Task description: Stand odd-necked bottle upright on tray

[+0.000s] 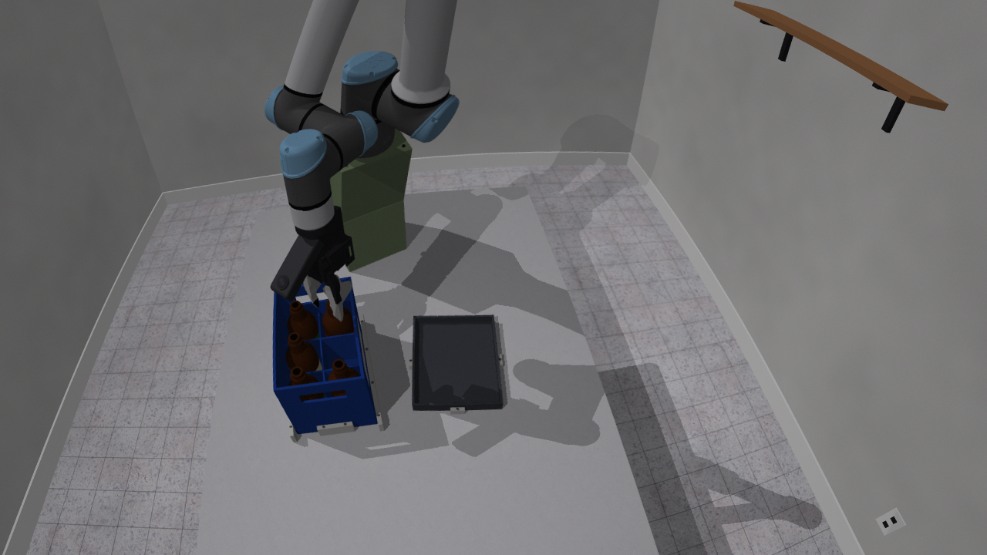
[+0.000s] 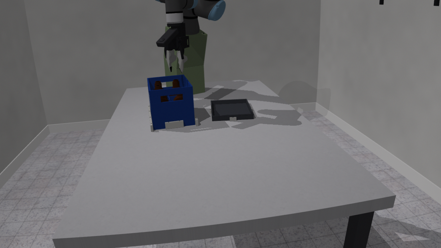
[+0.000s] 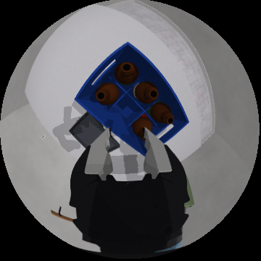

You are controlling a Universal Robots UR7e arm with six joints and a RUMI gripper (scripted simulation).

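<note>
Odd-necked bottle: in the crate (image 1: 331, 412) (image 2: 172, 112) (image 3: 154, 74), unidentified; transfer not done.

Table (image 1: 310, 496) (image 2: 215, 169) (image 3: 65, 47) bears both containers. Crate, upright, holds five brown bottles (image 1: 339, 374) (image 2: 175, 83) (image 3: 108, 93) in six compartments; the tray-side middle one is vacant. Tray (image 1: 458, 405) (image 2: 222, 118) (image 3: 85, 132), beside it, holds no bottle. Necks look too alike for me to pick the odd one. As gripper (image 1: 327, 311) (image 2: 176, 70) (image 3: 127, 127), I hover above the crate, jaws parted moderately, nothing between them. Left, in my judgement: compare necks, grasp, lift out, stand it on the tray.
</note>
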